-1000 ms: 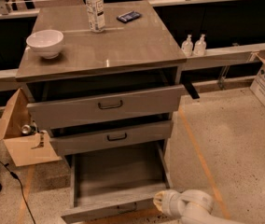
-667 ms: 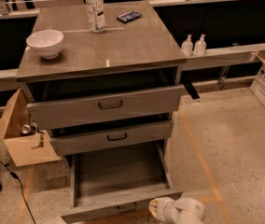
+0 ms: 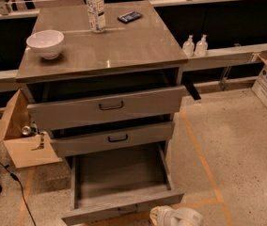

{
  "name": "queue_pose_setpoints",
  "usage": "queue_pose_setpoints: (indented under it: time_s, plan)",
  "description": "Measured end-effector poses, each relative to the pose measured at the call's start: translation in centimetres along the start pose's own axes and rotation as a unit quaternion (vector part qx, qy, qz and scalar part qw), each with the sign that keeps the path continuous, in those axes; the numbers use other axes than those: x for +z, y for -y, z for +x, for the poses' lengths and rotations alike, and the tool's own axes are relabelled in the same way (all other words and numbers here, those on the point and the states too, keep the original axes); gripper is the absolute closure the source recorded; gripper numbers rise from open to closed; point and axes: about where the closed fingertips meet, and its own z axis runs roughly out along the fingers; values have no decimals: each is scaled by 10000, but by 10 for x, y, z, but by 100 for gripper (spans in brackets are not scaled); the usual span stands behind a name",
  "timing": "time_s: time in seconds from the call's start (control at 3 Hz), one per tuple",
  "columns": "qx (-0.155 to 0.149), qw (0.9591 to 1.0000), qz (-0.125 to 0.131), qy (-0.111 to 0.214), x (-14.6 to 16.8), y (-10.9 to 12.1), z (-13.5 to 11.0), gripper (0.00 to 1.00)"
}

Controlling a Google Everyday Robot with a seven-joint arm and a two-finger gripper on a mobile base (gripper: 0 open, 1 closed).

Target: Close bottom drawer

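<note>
Camera view: a grey three-drawer cabinet [image 3: 124, 51] is seen from above and in front. The bottom drawer [image 3: 119, 175] is found pulled far out of the cabinet, its long shallow tray exposed and its slim front panel lying near the lower edge of the frame. A small dark bar handle [image 3: 128, 209] is noted at the centre of that panel. The top drawer [image 3: 107, 108] and the middle drawer [image 3: 115, 138] are each observed standing slightly out from the cabinet face.

The gripper [image 3: 170, 216] is seen as a white rounded form at the bottom edge of the frame, just beside the right end of the bottom drawer's front panel. Contact with the panel cannot be confirmed, and whether the gripper is open or closed cannot be told.

On the cabinet top, a white bowl [image 3: 45, 43] is recorded near the left edge, a clear bottle [image 3: 95, 8] upright near the rear edge, and a dark flat object [image 3: 129, 17] toward the rear right corner. Two small white bottles [image 3: 195, 45] are noted on a ledge to the right of the cabinet. An open cardboard box [image 3: 23, 142] is recorded on the floor at the cabinet's left side.
</note>
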Motion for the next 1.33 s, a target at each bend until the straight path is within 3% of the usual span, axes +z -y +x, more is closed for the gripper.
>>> queue_pose_setpoints:
  time_s: [1.0, 1.33]
  plan:
    - [689, 9953, 637, 226, 63, 16, 27, 100]
    - [753, 9934, 825, 273, 73, 29, 32, 100]
